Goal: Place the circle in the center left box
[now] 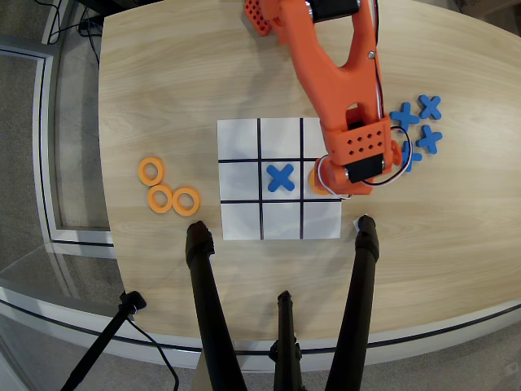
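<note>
Right now the orange arm [330, 65] is reaching down from the top of the overhead view and hanging over the right side of the paper grid [240, 212]. Its gripper [330, 183] is sitting over the center right box [330, 167], the middle-row cell at the right end of the grid. A sliver of the circle [316, 181] is peeking out from under the wrist body there, lying inside that cell near its left line. The arm's own bulk is hiding the fingers, so I cannot tell whether they are apart or clamped on the ring.

A blue cross [281, 177] is lying flat in the middle cell, just beside the covered ring. Off to the left of the grid, three more orange rings [160, 198] are resting in a loose cluster on the wooden table [179, 73]. On the right, beyond the arm, several spare blue crosses [429, 138] are lying grouped together on the bare wood.
</note>
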Available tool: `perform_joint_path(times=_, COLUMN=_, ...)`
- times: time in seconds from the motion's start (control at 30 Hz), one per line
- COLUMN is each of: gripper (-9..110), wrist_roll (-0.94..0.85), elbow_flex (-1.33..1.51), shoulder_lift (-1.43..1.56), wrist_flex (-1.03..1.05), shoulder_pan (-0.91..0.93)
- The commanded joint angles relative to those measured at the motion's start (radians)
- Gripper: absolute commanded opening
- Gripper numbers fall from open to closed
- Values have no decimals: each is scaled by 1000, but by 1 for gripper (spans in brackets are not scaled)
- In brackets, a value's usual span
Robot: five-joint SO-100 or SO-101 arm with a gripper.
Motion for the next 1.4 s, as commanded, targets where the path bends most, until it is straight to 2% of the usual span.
perform_joint_path(times=0.0, gripper=9, wrist_roll=-11, elbow_flex=-31, shoulder_lift=29, wrist_flex=8, shoulder_pan=18)
perform_joint_path(times=0.27, gripper=11, wrist_roll=-14, elbow_flex=-132, shoulder_lift=167, wrist_flex=183, shoulder_pan=51)
perform_joint_path(times=0.53, gripper=11, wrist_roll=-31, elbow_flex=-206, shoulder_lift=607, wrist_flex=471, shoulder_pan=107)
perform_joint_path(times=0.67, gripper=11, wrist_roll=-84, elbow_flex=32, shoulder_lift=917, wrist_flex=512, shoulder_pan=130)
perform_joint_path(times=1.0, gripper=11, wrist_roll=-190, elbow_flex=839, shoulder_lift=1669, wrist_flex=499, shoulder_pan=167)
perform_joint_path(times=1.2, gripper=11, wrist_roll=-249, elbow_flex=1203, shoulder_lift=1968, wrist_flex=497, shoulder_pan=235)
perform_joint_path(times=1.37, gripper=11, wrist_roll=-249, elbow_flex=1350, shoulder_lift=2040, wrist_flex=512, shoulder_pan=278)
